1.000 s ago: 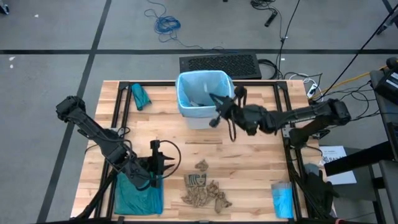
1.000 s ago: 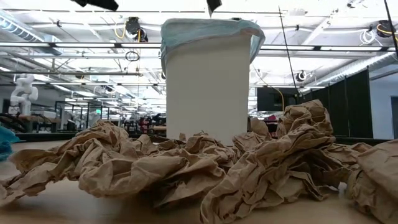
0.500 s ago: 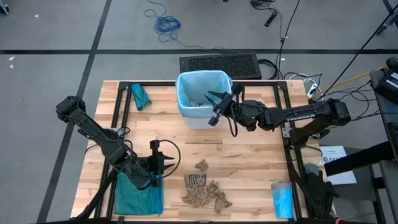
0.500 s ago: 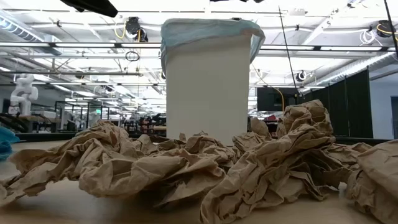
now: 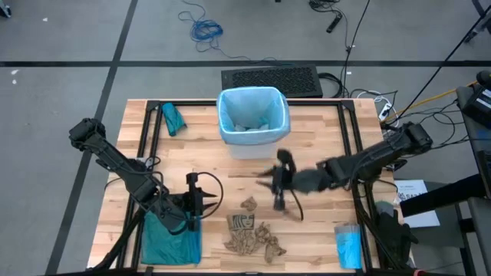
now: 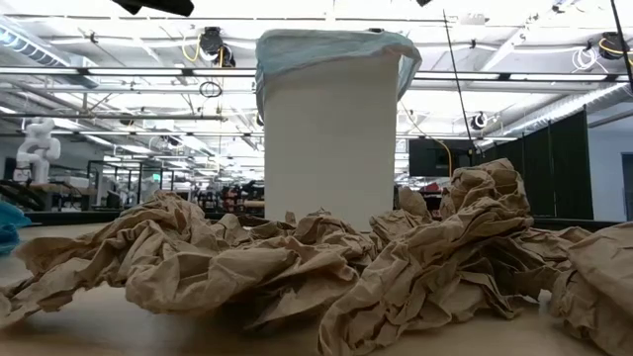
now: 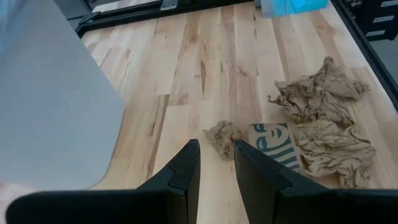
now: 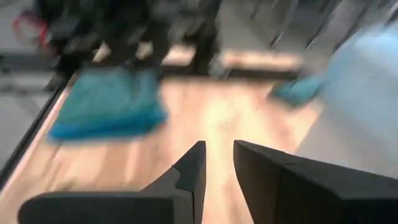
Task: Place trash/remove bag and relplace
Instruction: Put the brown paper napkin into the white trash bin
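Your right gripper (image 5: 278,184) hangs empty over mid-table between the bin (image 5: 252,119) and the paper scraps (image 5: 253,234), jaws a narrow gap apart, holding nothing; it looks placed for the next pickup. The bag (image 5: 230,107) lines the bin at the far edge. Your left gripper (image 5: 201,201) waits near-left above the teal bag (image 5: 170,241), jaws slightly parted and empty.

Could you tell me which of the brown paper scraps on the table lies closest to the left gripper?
It is the small lone crumpled scrap just beyond the left gripper; the other brown scraps lie heaped together farther off, past the printed paper piece.
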Robot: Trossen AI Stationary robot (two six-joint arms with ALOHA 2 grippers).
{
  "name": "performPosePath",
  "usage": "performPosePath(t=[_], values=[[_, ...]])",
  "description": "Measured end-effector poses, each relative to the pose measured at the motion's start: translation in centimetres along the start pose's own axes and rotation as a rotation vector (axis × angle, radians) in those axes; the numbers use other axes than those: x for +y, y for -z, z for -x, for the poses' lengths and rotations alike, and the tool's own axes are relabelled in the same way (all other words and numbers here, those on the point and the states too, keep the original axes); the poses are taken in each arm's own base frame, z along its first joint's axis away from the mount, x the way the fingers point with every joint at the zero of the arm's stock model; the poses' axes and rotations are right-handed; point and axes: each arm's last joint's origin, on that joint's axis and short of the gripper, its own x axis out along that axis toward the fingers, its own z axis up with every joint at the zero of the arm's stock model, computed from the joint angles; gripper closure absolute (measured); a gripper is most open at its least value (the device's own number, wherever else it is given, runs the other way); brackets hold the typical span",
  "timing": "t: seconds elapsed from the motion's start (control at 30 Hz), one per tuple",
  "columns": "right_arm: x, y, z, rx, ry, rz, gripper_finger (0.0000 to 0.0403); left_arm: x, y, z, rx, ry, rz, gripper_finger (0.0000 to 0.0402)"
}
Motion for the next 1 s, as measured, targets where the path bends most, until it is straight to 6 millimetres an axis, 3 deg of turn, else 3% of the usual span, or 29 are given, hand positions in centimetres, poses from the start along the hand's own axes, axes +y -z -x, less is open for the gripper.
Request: performPosePath(t=[0.23,0.4,0.63,0.8,1.0], values=[[4.4,4.0,-0.4,0.201,-0.05,-0.045,0.033,0.4,-0.1,-0.3,0.004,-0.016,0.006,0.0306],[7.0,5.7,-0.8,0.232,-0.075,-0.11,0.033,0.4,-0.1,-0.3,0.005,-0.016,0.009,0.0306],[10.0,9.2,-2.2,0.323,-0.067,-0.153,0.0297,0.4,-0.1,-0.3,0.005,-0.016,0.01,0.0306],[11.0,11.1,-3.4,0.362,-0.05,-0.186,0.0262,0.4,-0.1,-0.3,0.005,-0.016,0.01,0.0306],[11.0,12.0,-4.3,0.389,-0.026,-0.207,0.0239,0.4,-0.1,-0.3,0.005,-0.016,0.013,0.0306]])
